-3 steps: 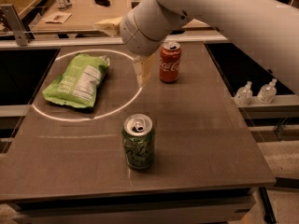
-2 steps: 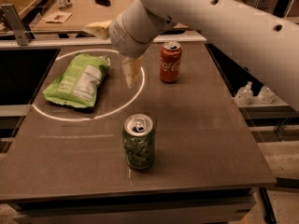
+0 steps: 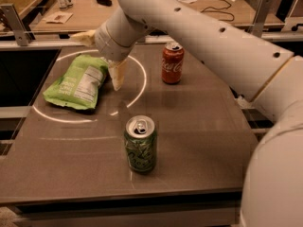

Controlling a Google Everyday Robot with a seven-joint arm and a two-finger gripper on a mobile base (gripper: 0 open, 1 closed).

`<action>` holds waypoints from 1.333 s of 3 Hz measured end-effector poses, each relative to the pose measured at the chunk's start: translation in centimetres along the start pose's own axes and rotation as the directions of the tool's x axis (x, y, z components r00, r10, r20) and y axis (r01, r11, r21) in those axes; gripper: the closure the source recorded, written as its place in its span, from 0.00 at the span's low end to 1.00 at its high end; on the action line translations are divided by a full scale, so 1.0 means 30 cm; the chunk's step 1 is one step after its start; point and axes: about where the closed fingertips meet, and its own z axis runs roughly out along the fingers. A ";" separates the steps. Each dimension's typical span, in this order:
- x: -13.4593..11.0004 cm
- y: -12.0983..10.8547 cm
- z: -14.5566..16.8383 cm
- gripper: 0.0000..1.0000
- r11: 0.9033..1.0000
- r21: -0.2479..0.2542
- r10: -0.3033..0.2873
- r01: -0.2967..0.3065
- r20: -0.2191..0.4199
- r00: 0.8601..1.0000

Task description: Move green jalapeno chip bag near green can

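Note:
The green jalapeno chip bag (image 3: 78,82) lies flat on the dark table at the left, its white nutrition label facing up. The green can (image 3: 140,144) stands upright near the table's front middle, its silver top with pull tab showing. My gripper (image 3: 117,77) hangs from the big white arm just right of the bag's right edge, its pale fingers spread wide above the tabletop. It holds nothing that I can see.
A red cola can (image 3: 172,63) stands upright at the back middle. A white ring (image 3: 137,96) is marked on the table around the bag. The white arm (image 3: 213,41) crosses the right side. A wooden bench with clutter lies behind the table.
The arm and gripper have swung left, from beside the red can to the bag's right edge. The bag and both cans have not moved.

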 end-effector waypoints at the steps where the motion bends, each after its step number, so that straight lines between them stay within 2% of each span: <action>1: -0.007 -0.026 0.116 0.00 1.000 -0.018 -0.015 0.016 0.066 0.998; 2: -0.018 -0.062 0.210 0.00 0.999 -0.029 -0.036 0.040 0.120 0.992; 3: -0.021 -0.079 0.207 0.19 0.999 -0.031 -0.040 0.044 0.127 0.991; 4: -0.021 -0.080 0.206 0.43 0.999 -0.031 -0.040 0.044 0.127 0.991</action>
